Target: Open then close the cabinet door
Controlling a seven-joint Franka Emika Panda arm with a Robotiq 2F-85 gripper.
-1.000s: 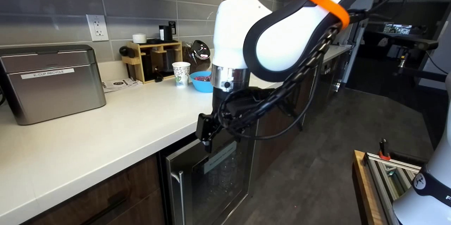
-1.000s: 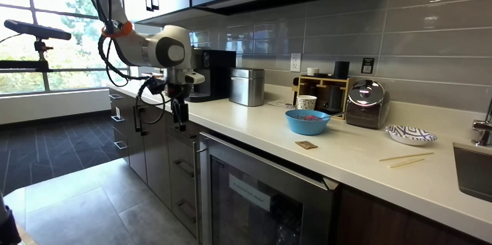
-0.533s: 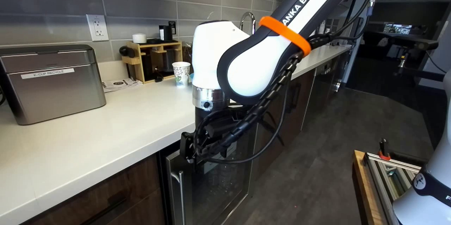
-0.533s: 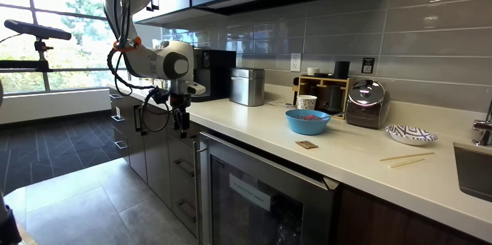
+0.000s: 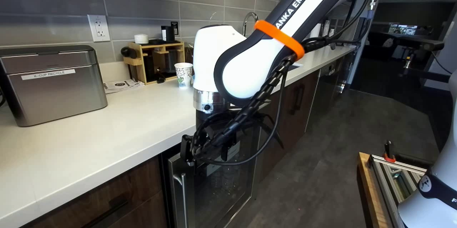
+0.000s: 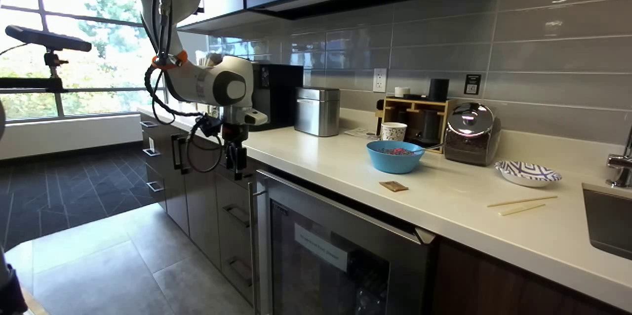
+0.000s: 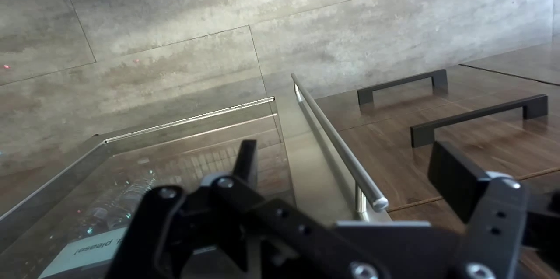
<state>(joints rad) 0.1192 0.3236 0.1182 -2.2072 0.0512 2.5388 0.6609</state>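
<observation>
Cabinet door (image 6: 306, 280), steel-framed and dark-glazed, stands below the counter (image 6: 444, 201) and bears a pale label (image 6: 321, 247). Its long bar handle (image 7: 336, 139) runs vertically below the counter's front edge. The gripper (image 7: 352, 169) hangs in front of the counter, fingers (image 7: 457, 180) spread wide; in the wrist view the handle's upper end appears between them. On the counter rest a blue bowl (image 6: 395, 163) and a paper cup (image 6: 393, 132).

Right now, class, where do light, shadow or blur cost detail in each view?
Window partly washed out and sign blurred, hard to read, in an exterior view; far room deep in shadow, in an exterior view; pale sheen on the floor, in the wrist view.
</observation>
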